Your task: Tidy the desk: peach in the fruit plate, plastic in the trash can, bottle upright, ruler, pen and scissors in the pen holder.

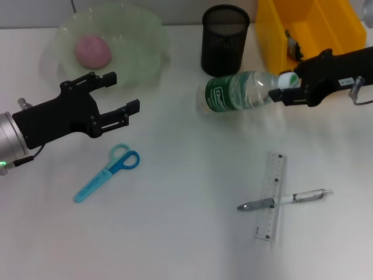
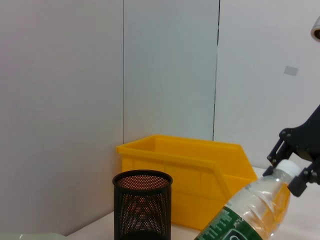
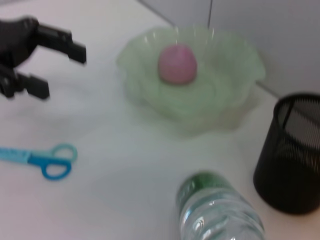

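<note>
Nearest the head camera lie the ruler (image 1: 270, 196) and the pen (image 1: 285, 199) crossed over it, both well apart from either gripper and on the near side of the right one; neither has reached the pen holder (image 1: 225, 39) yet.

By size, then: the desk (image 1: 175, 233) carries everything; the trash can (image 1: 309, 29) stands just beyond the right gripper (image 1: 287, 87); the fruit plate (image 1: 111, 41) sits beyond the left gripper (image 1: 121, 94) with the peach (image 1: 92, 51) already in it; the bottle (image 1: 242, 91) lies tilted, its cap end raised and clamped between the right gripper's fingers, its base stretching away from that gripper towards the pen holder; the scissors (image 1: 108, 172) lie flat just to the near side of the left gripper, whose fingers are spread apart and hold nothing.

Risks, as I judge them: the grip is on the cap alone, so the bottle could swing or slip as it is tipped up; its base rests close to the pen holder and might knock it; set down off-vertical, it would likely topple again; I see no plastic scrap, so I cannot say where that stands.
</note>
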You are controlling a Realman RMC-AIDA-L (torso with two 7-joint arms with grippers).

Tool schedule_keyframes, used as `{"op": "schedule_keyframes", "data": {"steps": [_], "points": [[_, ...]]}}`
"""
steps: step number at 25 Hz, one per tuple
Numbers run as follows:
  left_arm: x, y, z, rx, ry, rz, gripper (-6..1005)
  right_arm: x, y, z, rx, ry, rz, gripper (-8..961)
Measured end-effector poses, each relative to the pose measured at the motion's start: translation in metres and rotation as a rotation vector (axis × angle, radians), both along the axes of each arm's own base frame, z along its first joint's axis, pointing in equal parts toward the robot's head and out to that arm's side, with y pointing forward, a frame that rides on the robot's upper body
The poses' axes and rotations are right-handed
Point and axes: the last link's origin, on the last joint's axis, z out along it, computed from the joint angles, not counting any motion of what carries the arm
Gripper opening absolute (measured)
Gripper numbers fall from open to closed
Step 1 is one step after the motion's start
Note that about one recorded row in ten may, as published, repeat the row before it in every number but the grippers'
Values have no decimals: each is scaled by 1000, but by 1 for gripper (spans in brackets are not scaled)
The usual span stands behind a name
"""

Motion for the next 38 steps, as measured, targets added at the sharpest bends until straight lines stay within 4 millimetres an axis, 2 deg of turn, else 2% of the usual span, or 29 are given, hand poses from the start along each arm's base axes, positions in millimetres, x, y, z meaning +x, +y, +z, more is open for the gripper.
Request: {"op": "schedule_keyframes", "data": {"steps": [17,38], "points": [[2,-1,0,-10,-11,-8,788,9,-15,13,70,187,117,440],[4,0,-1,-11,-14,-12,788,29,-26,12,156,397,186,439]]}}
